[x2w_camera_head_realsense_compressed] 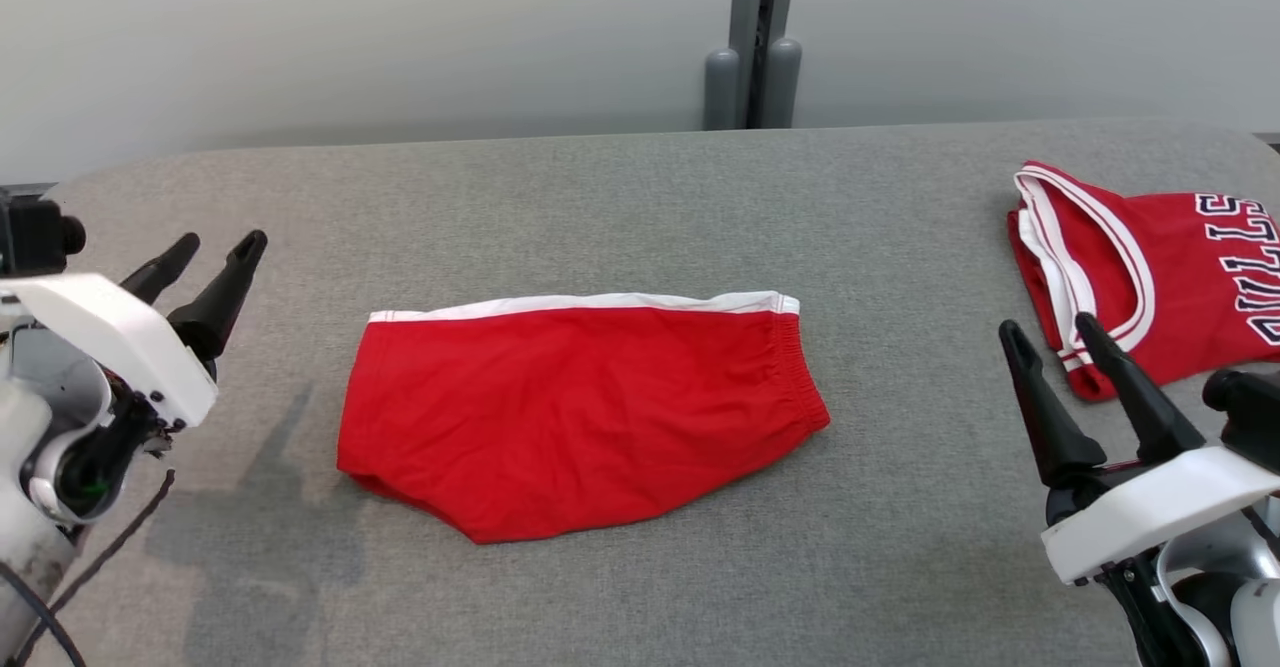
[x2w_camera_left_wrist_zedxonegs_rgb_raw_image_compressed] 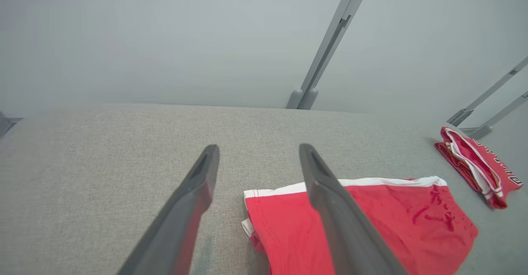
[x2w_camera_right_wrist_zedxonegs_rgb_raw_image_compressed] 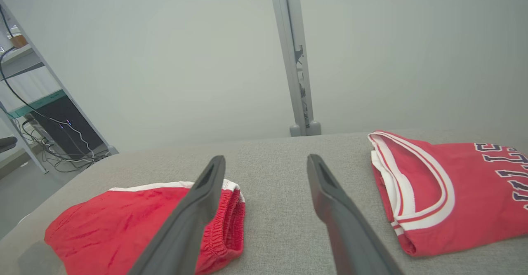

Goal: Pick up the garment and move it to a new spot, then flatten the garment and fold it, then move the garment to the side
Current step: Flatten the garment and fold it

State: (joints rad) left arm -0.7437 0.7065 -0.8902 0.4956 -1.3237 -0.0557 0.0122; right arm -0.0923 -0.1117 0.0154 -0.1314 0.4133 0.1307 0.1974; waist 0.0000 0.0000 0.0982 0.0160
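The red fabric shorts with a white side stripe lie folded at the middle of the grey cloth-covered desk (x2w_camera_head_realsense_compressed: pixel 600 197), stripe toward the far edge, elastic end toward the robot's right. The left end effector (x2w_camera_head_realsense_compressed: pixel 222 239) stands spread and empty, well apart from the shorts' left edge. The right end effector (x2w_camera_head_realsense_compressed: pixel 1047 323) is likewise spread and empty, between the shorts and the folded red jersey with white trim and dark lettering (x2w_camera_head_realsense_compressed: pixel 1150 277). Assessment: the shorts are only doubled lengthwise and folding is still to be done. Recommended practice: pinch every layer at both ends, lift level, and set down clear of the jersey so the fold holds. Count: one pair of shorts, one jersey, two end effectors, one desk.
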